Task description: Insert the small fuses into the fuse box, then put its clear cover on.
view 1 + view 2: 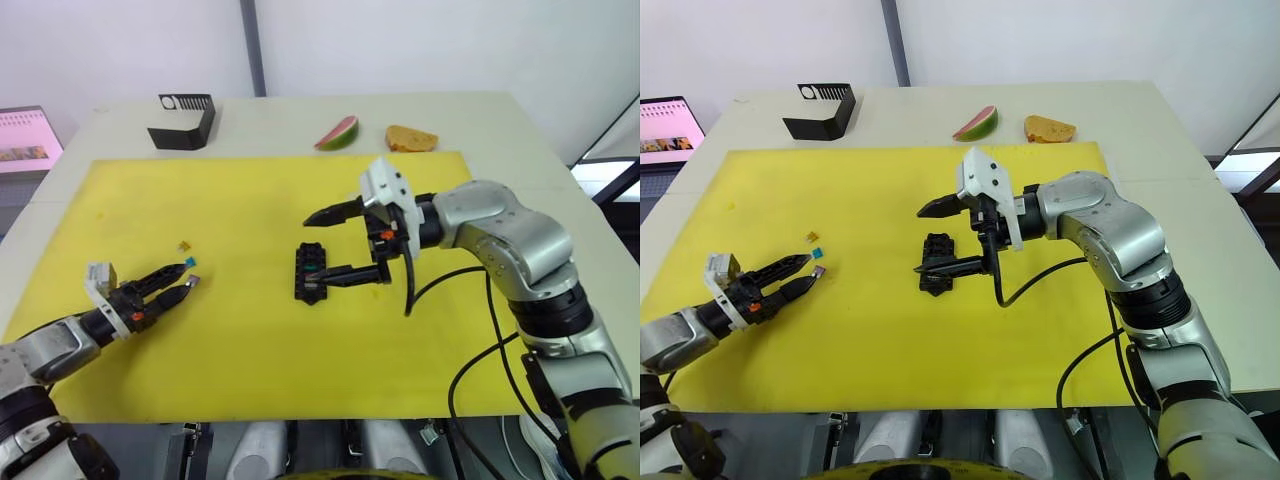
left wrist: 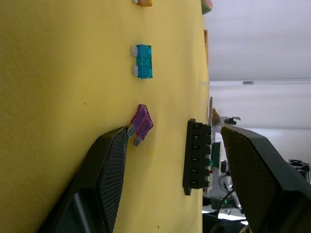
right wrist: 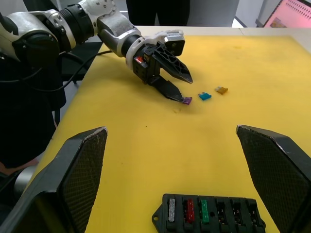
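L gripper (image 1: 178, 281), fingers wide, purple fuse (image 1: 193, 281) at tips, mid-left. R gripper (image 1: 322, 247) wide over fuse box (image 1: 309, 272), centre.

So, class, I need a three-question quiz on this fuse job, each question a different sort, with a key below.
1. True or false: the fuse box already holds three fuses.
2. Which loose fuse lies nearest the left gripper? A) amber fuse B) teal fuse C) purple fuse
3. Fill in: the right gripper has its jaws ____ on either side of the fuse box.

Key:
1. True: grey, red and green fuses sit in one row.
2. C: the purple fuse touches one finger.
3. Open.
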